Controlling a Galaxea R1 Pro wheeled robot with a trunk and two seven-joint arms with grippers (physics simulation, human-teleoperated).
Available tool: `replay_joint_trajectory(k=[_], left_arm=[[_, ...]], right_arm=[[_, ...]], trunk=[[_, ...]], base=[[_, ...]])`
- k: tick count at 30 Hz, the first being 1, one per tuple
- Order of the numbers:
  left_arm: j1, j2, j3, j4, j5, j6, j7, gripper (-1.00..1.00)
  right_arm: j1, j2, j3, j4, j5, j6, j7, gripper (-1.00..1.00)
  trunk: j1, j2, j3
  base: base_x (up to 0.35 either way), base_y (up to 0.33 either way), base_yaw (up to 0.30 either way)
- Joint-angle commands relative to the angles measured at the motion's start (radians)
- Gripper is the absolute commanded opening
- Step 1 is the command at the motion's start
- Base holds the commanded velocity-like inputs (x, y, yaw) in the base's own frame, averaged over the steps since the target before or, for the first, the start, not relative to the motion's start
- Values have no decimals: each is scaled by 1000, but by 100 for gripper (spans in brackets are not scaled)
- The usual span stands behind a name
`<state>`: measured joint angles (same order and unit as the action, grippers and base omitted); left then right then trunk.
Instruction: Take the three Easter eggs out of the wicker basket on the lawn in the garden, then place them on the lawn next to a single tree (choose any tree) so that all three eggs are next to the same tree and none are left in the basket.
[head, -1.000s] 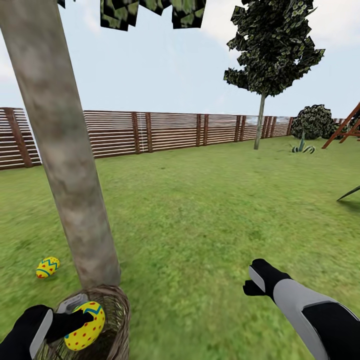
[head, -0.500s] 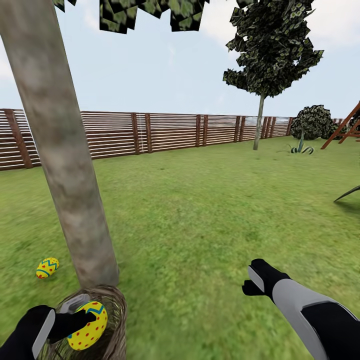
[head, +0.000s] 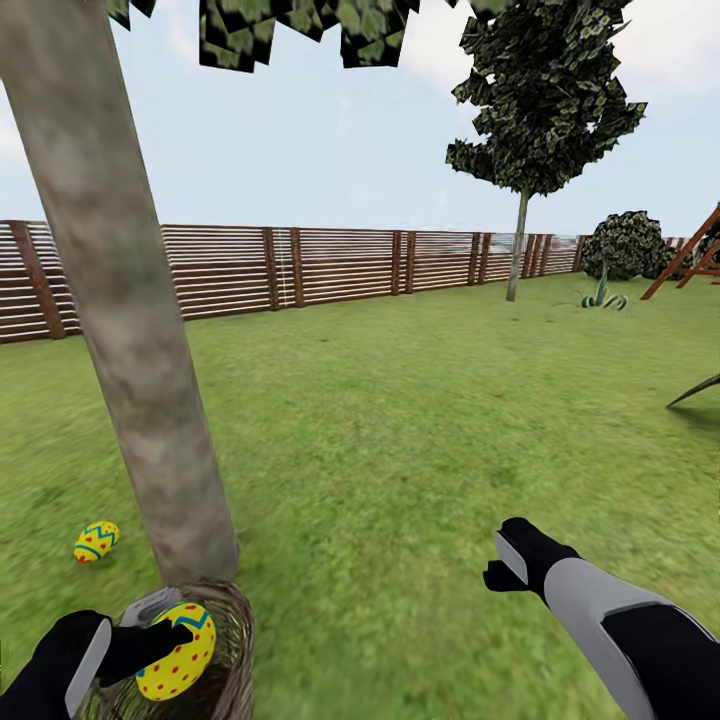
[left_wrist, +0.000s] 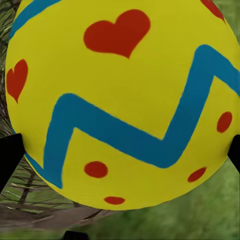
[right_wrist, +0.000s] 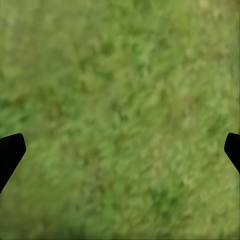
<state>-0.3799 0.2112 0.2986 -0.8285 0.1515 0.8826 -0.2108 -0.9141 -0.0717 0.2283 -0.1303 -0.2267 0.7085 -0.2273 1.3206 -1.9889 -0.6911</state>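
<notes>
While our left gripper (head: 160, 640) is clamping a yellow, red-dotted Easter egg (head: 176, 650) just above the brown woven wicker basket (head: 228, 640), we are needing to lift it clear, then lower it beside the grey-brown tree trunk (head: 130, 330) just ahead.

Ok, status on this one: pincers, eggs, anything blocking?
Left pincer shut on egg above wicker basket. Right pincer open over lawn. Second egg beside tree. Nothing blocking.

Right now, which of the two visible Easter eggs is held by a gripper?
The red-dotted egg over the wicker basket, clamped in the left gripper. The other egg lies free on the lawn beside the tree trunk.
</notes>
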Motion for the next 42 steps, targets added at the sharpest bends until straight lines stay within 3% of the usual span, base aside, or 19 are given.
replay_joint_trajectory(k=[1,9,13,28,42], left_arm=[[-1,-1,2,0,3,6,-2,-100],[-1,-1,6,-1,8,5,-2,-100],[-1,-18,4,-1,4,3,-1,-100],[-1,-20,6,-1,6,4,-1,-100],[-1,-27,1,0,3,2,-1,-100]], right_arm=[[0,0,6,-2,-11,5,-6,100],[0,0,6,-2,-11,5,-6,100],[0,0,6,-2,-11,5,-6,100],[0,0,6,-2,-11,5,-6,100],[0,1,6,3,-10,-23,-6,100]], trunk=[[-4,7,2],[-31,56,24],[-46,84,37],[-104,189,84],[-158,287,127]], base=[[-176,37,0],[-121,14,0],[-194,-180,0],[-109,-146,0],[0,-297,14]])
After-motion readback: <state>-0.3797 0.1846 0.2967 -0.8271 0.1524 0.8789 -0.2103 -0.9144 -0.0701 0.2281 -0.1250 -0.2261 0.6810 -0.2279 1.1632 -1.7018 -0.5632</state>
